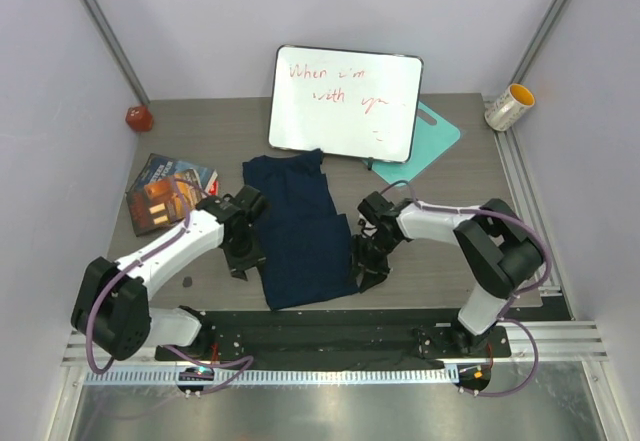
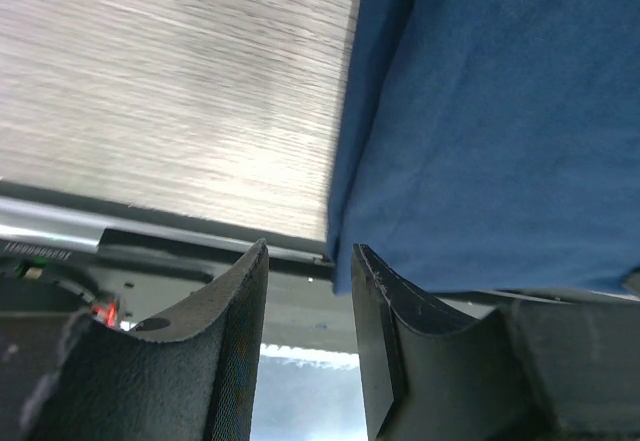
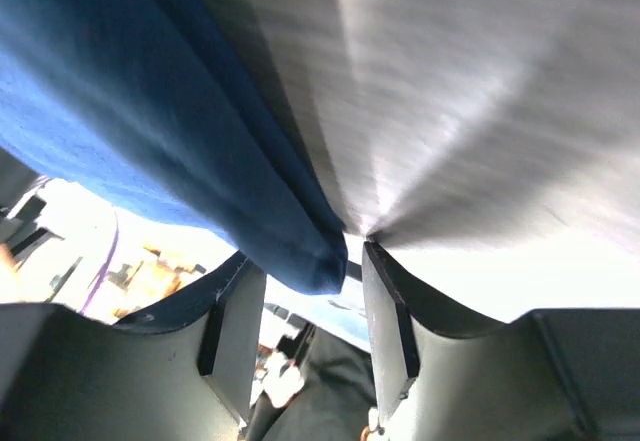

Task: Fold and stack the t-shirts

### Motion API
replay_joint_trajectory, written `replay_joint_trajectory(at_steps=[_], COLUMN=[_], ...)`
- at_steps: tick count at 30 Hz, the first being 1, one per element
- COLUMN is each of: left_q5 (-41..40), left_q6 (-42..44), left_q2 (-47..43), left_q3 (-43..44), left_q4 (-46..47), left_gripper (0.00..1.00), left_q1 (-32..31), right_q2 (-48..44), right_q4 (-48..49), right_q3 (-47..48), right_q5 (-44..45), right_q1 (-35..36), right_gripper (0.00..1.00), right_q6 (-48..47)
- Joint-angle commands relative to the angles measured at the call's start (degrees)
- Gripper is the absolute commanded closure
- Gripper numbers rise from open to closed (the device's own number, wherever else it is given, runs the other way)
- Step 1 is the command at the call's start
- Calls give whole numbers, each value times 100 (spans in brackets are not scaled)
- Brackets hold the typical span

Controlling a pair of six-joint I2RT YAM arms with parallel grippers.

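Seen from above, the navy t-shirt (image 1: 298,236) lies folded into a long strip in the middle of the counter (image 1: 440,231), with my left claw (image 1: 244,253) at its left edge and my right claw (image 1: 368,261) at its right edge. Through my left wrist camera, that claw stands parted with nothing between its fingers, the shirt's corner just beyond the gap. Through my right wrist camera, the claw is likewise parted, and a folded edge of the shirt reaches the mouth of the gap unpinched.
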Motion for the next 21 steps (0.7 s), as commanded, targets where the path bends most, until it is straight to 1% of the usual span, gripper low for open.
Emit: replay_joint_trajectory(at_steps=[1, 3, 4, 7, 8, 14, 21], left_q5=[-293, -355, -425, -478, -496, -601, -654], left_q6=[-258, -276, -293, -294, -285, -258, -399], left_q2=[-275, -485, -547, -785, -829, -1040, -873], left_q3=[-189, -251, -268, -242, -173, -32, -23], left_q4=[630, 744, 736, 692, 640, 596, 481], left_gripper=[60, 60, 60, 60, 60, 59, 59], left_q1=[-414, -589, -617, -643, -643, -670, -766], right_q2=[-804, -1199, -1314, -1465, -1439, -904, -25], right_q4=[-85, -251, -330, -498, -611, -797, -648], right_q3=[-337, -285, -215, 145, 433, 1603, 2299], right_q5=[982, 1185, 1430, 1687, 1748, 2117, 2451], right_q1=[36, 36, 36, -8, -34, -157, -438], right_gripper=[52, 52, 52, 52, 52, 52, 52], right_q6=[-177, -212, -238, -343, -465, -932, -1486])
